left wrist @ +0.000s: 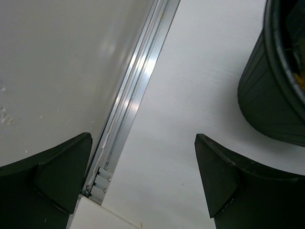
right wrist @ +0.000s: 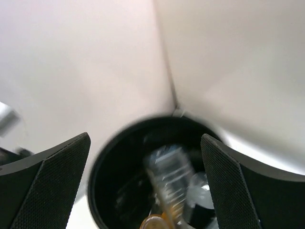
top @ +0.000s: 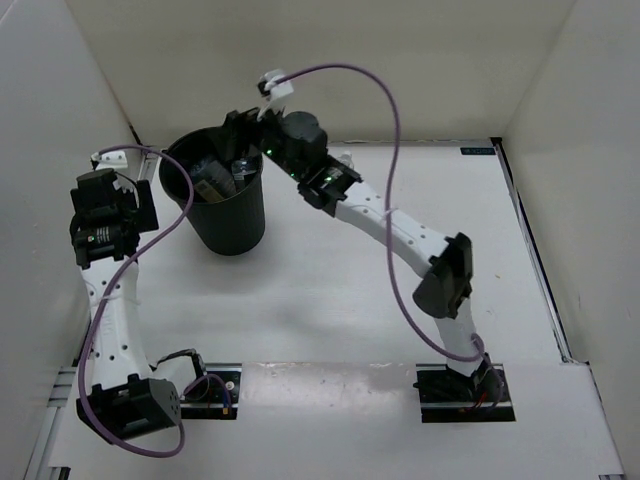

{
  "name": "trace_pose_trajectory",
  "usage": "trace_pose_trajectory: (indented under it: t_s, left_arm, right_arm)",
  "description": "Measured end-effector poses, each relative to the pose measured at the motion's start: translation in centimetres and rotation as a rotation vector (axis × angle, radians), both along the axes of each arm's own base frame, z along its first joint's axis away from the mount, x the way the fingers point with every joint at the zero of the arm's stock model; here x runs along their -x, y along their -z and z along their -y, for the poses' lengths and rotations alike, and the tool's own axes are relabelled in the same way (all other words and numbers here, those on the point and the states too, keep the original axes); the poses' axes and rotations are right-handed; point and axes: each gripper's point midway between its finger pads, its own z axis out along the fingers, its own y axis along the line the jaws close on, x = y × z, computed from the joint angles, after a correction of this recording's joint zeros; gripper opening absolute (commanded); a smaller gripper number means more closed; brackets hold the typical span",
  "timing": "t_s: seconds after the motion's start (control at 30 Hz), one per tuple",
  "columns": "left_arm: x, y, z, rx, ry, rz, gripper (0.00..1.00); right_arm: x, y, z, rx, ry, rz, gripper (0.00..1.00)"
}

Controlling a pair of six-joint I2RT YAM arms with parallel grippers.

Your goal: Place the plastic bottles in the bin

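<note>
The black bin (top: 228, 225) stands at the back left of the table. Inside it lie bottles: a clear ribbed bottle (right wrist: 169, 174), blurred, an orange cap (right wrist: 155, 223) at the bottom edge of the right wrist view, and a clear one (right wrist: 200, 191) beside them. From above I make out bottles inside the bin (top: 215, 180). My right gripper (top: 245, 135) hangs open and empty over the bin's far rim; in its own view (right wrist: 145, 183) the jaws stand wide apart above the bin (right wrist: 109, 157). My left gripper (left wrist: 143, 181) is open and empty, left of the bin (left wrist: 267, 95).
White enclosure walls stand close on the left, back and right. An aluminium rail (left wrist: 133, 95) runs along the left wall's foot. A purple cable (top: 390, 140) loops above the right arm. My left arm (top: 105, 225) sits beside the left wall.
</note>
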Motion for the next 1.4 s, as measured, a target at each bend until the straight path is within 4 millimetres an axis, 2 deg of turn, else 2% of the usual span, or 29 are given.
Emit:
trace_pose_trajectory:
  t_s: [0.07,0.17,0.2,0.27,0.33,0.4,0.47,0.5,0.57,0.67,0.77,0.83,0.93,1.03,1.13,1.23,1.4]
  left_arm:
    - [-0.8,-1.1,0.2,-0.003,0.030,0.011,1.00]
    - [-2.9,-4.5,0.7,-0.028,0.089,0.061,1.00]
    - [-4.0,-6.1,1.2,-0.039,0.120,0.085,1.00]
    - [-6.3,-9.8,3.1,-0.057,0.201,0.161,1.00]
    - [-9.1,-13.7,7.0,-0.074,0.331,0.244,1.00]
    - [-11.5,-16.3,12.7,-0.083,0.509,0.303,1.00]
    - [-13.0,-17.4,19.4,-0.087,0.711,0.328,1.00]
    - [-13.4,-17.1,22.7,-0.091,0.810,0.323,1.00]
    - [-13.9,-15.8,29.8,-0.111,1.000,0.299,1.00]
    - [-14.4,-11.4,39.6,-0.106,1.232,0.221,1.00]
    - [-15.8,-5.4,46.6,-0.049,1.341,0.121,1.00]
    - [-17.9,-1.2,49.5,-0.001,1.328,0.066,1.00]
    - [-21.4,5.1,51.2,0.054,1.236,-0.001,1.00]
    - [-23.5,11.0,50.7,0.089,1.138,-0.083,1.00]
    - [-24.7,15.1,49.9,0.111,1.072,-0.138,1.00]
    - [-25.6,16.9,49.1,0.135,1.034,-0.155,1.00]
    - [-26.7,18.2,48.9,0.160,0.986,-0.136,1.00]
  right_arm:
    - [0.6,-3.8,2.9,-0.041,0.052,0.040,1.00]
    - [1.7,-8.5,8.4,-0.099,0.143,0.068,1.00]
    - [1.8,-9.5,10.6,-0.116,0.188,0.067,1.00]
    - [1.6,-10.2,15.5,-0.135,0.294,0.044,1.00]
    - [1.1,-9.3,21.2,-0.141,0.427,-0.007,1.00]
    - [0.5,-6.5,27.2,-0.137,0.578,-0.079,1.00]
    - [0.4,-2.3,32.1,-0.104,0.704,-0.174,1.00]
    - [0.6,0.0,34.0,-0.087,0.757,-0.220,1.00]
    - [1.4,5.1,37.6,-0.040,0.850,-0.319,1.00]
    - [3.4,11.7,41.2,0.038,0.955,-0.449,1.00]
    - [6.0,16.1,43.6,0.102,1.016,-0.547,1.00]
    - [7.5,17.6,44.9,0.113,1.052,-0.589,1.00]
    - [9.4,18.9,46.6,0.113,1.094,-0.622,1.00]
    - [11.0,20.0,47.7,0.113,1.114,-0.641,1.00]
    - [12.3,21.1,48.3,0.133,1.123,-0.662,1.00]
    - [13.1,22.2,48.7,0.150,1.130,-0.685,1.00]
    - [14.0,23.4,48.9,0.176,1.135,-0.727,1.00]
